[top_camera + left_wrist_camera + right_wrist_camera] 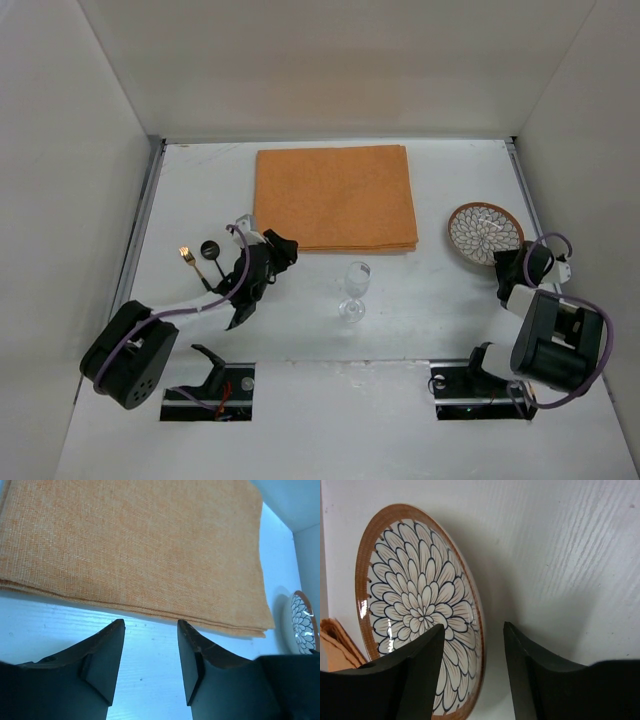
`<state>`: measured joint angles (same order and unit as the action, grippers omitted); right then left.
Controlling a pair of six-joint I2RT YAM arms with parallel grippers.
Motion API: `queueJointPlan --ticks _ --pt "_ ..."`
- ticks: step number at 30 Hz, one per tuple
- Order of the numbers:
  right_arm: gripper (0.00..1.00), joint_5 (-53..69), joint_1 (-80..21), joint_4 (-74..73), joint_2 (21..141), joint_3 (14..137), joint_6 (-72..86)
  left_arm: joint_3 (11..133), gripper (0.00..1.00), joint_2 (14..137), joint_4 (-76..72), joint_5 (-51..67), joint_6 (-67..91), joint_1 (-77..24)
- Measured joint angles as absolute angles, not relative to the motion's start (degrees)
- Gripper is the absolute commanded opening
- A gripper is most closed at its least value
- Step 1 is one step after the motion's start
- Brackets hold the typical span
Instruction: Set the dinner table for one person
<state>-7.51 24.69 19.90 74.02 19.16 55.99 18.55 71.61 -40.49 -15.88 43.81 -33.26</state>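
One worktop (420, 300). On it: one folded orange cloth (335, 197), one flower-patterned plate (485, 233) with a brown rim, one clear stemmed glass (355, 290), one fork (190, 262), one small black spoon. Two robot arms (180, 310), each with one gripper: left gripper (150, 625), right gripper (474, 626).

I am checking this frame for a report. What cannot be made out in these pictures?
Right wrist view: the plate is partly hidden behind the right gripper and cut by the bottom edge.
Left wrist view: the orange mat is cut off by the top and left edges.
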Motion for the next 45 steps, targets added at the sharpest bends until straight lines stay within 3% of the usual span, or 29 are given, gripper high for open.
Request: queueJointPlan --ticks 4,20,22,27,29,39,45 --pt "0.46 -5.69 25.93 20.01 74.98 19.20 56.53 18.39 0.44 71.55 -41.32 -16.97 42.96 -33.71" --pt "0.50 -4.01 23.14 22.04 77.97 20.47 60.45 17.47 0.44 71.72 -41.34 -17.54 42.57 -31.38" --pt "0.42 -4.01 23.14 23.29 79.37 20.86 61.71 17.45 0.44 71.72 -41.34 -17.52 42.61 -31.24" --pt "0.08 -3.92 22.79 23.40 81.41 21.17 64.14 17.34 0.44 71.70 -41.34 -17.04 42.92 -30.68" --pt "0.02 -3.22 22.79 24.58 81.38 21.15 65.28 17.28 0.44 71.46 -41.32 -16.95 42.96 -30.33" --pt "0.01 -0.73 21.43 22.37 68.99 16.05 64.25 16.45 0.44 70.46 -41.39 -16.84 43.16 -29.58" --pt "0.01 -0.62 7.77 22.00 67.75 25.26 62.28 15.81 0.45 68.93 -41.63 -16.73 43.31 -28.34"
